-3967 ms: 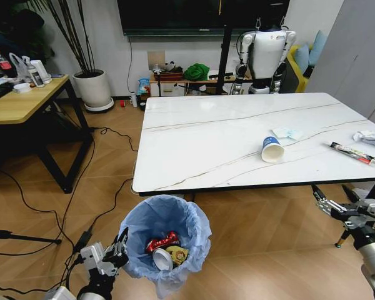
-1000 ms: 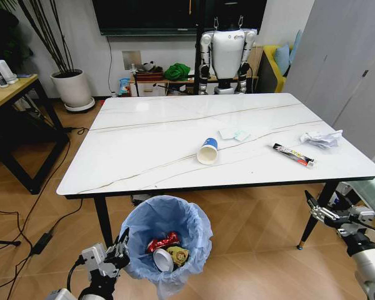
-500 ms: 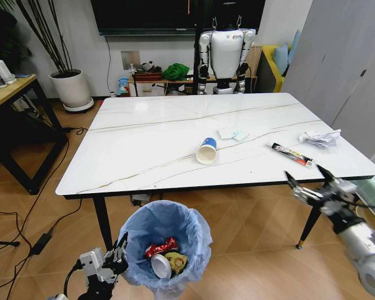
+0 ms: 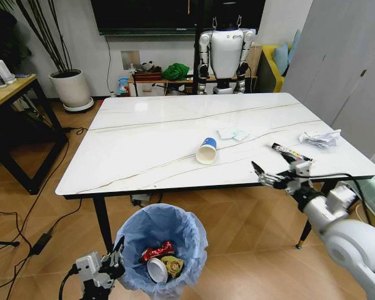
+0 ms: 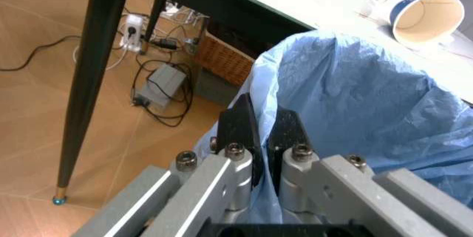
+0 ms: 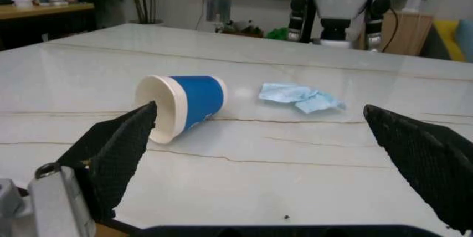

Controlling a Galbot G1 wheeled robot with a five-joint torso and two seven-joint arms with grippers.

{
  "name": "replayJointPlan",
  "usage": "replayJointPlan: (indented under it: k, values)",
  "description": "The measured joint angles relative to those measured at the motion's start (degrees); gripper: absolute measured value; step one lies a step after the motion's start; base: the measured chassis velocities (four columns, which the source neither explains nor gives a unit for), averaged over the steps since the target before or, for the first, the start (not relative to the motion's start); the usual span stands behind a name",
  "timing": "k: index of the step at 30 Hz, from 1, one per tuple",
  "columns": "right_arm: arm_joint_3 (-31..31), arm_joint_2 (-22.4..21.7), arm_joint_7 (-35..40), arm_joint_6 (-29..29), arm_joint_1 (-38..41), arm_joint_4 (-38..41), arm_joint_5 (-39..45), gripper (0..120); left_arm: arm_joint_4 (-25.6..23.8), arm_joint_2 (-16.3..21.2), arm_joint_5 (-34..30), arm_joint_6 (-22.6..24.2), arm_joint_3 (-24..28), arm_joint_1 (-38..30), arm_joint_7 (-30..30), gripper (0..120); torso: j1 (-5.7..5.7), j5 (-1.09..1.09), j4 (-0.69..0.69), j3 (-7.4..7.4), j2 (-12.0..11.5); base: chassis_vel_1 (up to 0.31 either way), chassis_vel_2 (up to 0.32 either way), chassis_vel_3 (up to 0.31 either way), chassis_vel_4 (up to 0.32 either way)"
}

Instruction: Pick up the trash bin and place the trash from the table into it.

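The trash bin (image 4: 165,240), lined with a crinkly light-blue bag, hangs low in front of the table's near edge. My left gripper (image 4: 118,257) is shut on its rim, and the fingers (image 5: 240,132) pinch the bag (image 5: 355,98). A crushed red can (image 4: 157,251), a white lid (image 4: 155,270) and a yellow wrapper (image 4: 174,265) lie inside. On the marble table (image 4: 144,144) lie a white-and-blue cup (image 4: 207,150) on its side, a long dark wrapper (image 4: 291,152) and crumpled white paper (image 4: 319,138). My right gripper (image 4: 272,169) hovers open over the front edge, facing the cup (image 6: 181,107).
A pale blue tissue (image 4: 233,134) lies behind the cup. A white humanoid robot (image 4: 227,53) stands beyond the table, with a plant pot (image 4: 70,87) and a wooden desk (image 4: 3,94) at the left and grey cupboards (image 4: 344,69) at the right. Cables and a basket (image 5: 221,60) sit under the table.
My right gripper has risen and swung left from below the table edge to just over it. The bin sits slightly lower in view. Since the earliest frame the whole view has shifted.
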Motion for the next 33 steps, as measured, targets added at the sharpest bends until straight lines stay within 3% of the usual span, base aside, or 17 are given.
replayJointPlan:
  k: [3,12,33]
  values:
    - [-8.1,0.0,2.6,-1.2,8.7,-2.4,2.1,100,-0.1,-1.0,0.9,0.0,-0.2,0.4,0.2,0,0.0,-0.02,0.01,0.0,0.0,0.0,0.0,0.0,0.0]
    - [-22.1,3.0,6.6,-2.2,22.8,-9.6,4.5,100,0.9,-2.5,2.2,-0.1,0.1,-0.6,0.4,0,0.0,-0.01,0.01,0.0,0.0,0.0,0.0,0.0,0.0]
    - [-33.7,5.5,7.1,-0.9,33.8,-17.2,4.9,100,0.9,-2.6,1.4,0.2,-0.3,-1.5,0.1,0,0.0,-0.01,0.01,-0.01,0.0,0.0,0.0,0.0,0.0]
